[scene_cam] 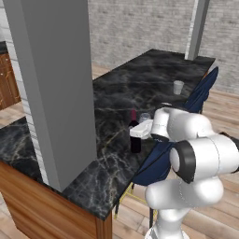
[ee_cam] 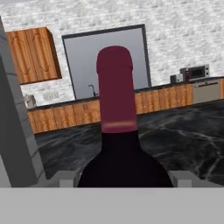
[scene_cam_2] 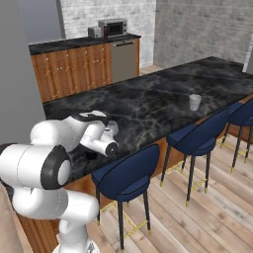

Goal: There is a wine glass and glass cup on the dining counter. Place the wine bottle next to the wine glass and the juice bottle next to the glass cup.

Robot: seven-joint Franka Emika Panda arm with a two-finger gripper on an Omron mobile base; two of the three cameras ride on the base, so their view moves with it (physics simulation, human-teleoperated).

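The wine bottle (scene_cam: 135, 140), dark with a dark red neck (ee_cam: 115, 87), stands upright on the black marble dining counter (scene_cam: 121, 84) near its front edge. My gripper (scene_cam: 138, 131) holds it around the shoulder. In the hand view both fingertips (ee_cam: 65, 178) press against the bottle's sides. The wine glass (scene_cam: 144, 117) stands just behind the bottle, close to it. The glass cup (scene_cam: 178, 87) (scene_cam_2: 195, 102), a whitish tumbler, sits farther along the counter to the right. The juice bottle is out of view.
A wide grey pillar (scene_cam: 56, 84) rises from the counter left of the bottle. Blue stools (scene_cam_2: 126, 173) line the counter's front edge. Wooden cabinets with a microwave (scene_cam_2: 113, 27) run along the back wall.
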